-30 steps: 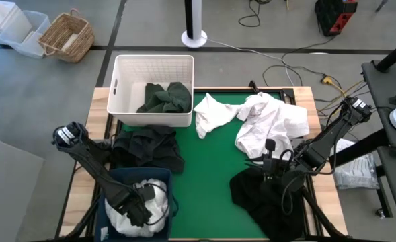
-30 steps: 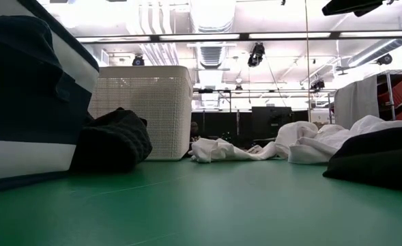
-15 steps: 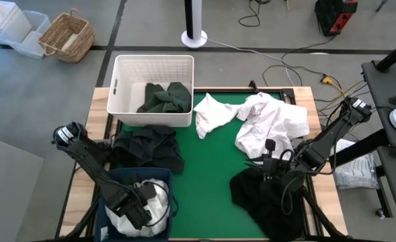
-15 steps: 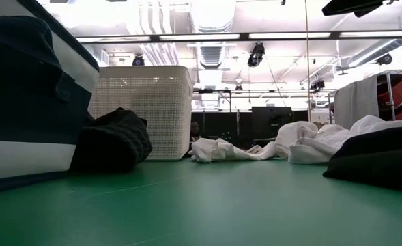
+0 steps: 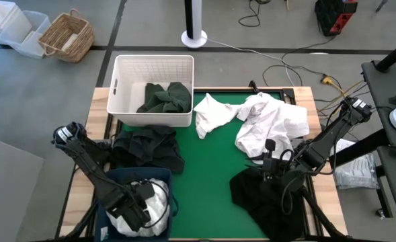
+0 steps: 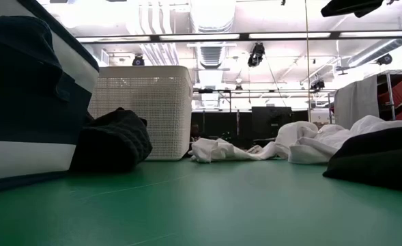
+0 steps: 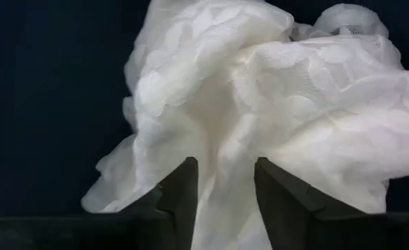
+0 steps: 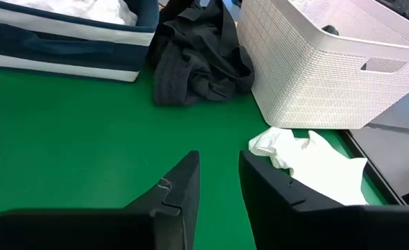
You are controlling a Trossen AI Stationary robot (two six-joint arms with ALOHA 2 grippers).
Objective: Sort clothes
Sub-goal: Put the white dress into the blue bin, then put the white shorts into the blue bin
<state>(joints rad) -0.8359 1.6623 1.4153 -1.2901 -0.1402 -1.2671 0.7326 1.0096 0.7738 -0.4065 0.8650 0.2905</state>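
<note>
A white garment (image 5: 156,198) lies crumpled in the navy bin (image 5: 117,176) at the near left. My left gripper (image 5: 132,212) is over it, open, with a ridge of the white cloth (image 7: 225,167) between its fingers. My right gripper (image 5: 271,169) waits open at the near right, above a black garment (image 5: 265,198) that lies on the green mat. More white clothes (image 5: 268,121) lie at the far right. A dark garment (image 5: 147,146) lies heaped between the bin and the white basket (image 5: 154,59), which holds a dark green garment (image 5: 164,97). My left gripper has its fingers (image 7: 180,187) on either side of a ridge of the white garment, coming from above into the bin. I cannot tell whether they touch the cloth. The garment rests in the bin, slack.
The basket stands at the far left corner and the bin at the near left corner. Green mat (image 5: 211,175) lies bare in the middle. The right arm's base and cables crowd the right edge.
My left gripper has drawn back a little toward the table's near left corner over the bin, and more of the white garment shows beside it. The right arm has kept still.
</note>
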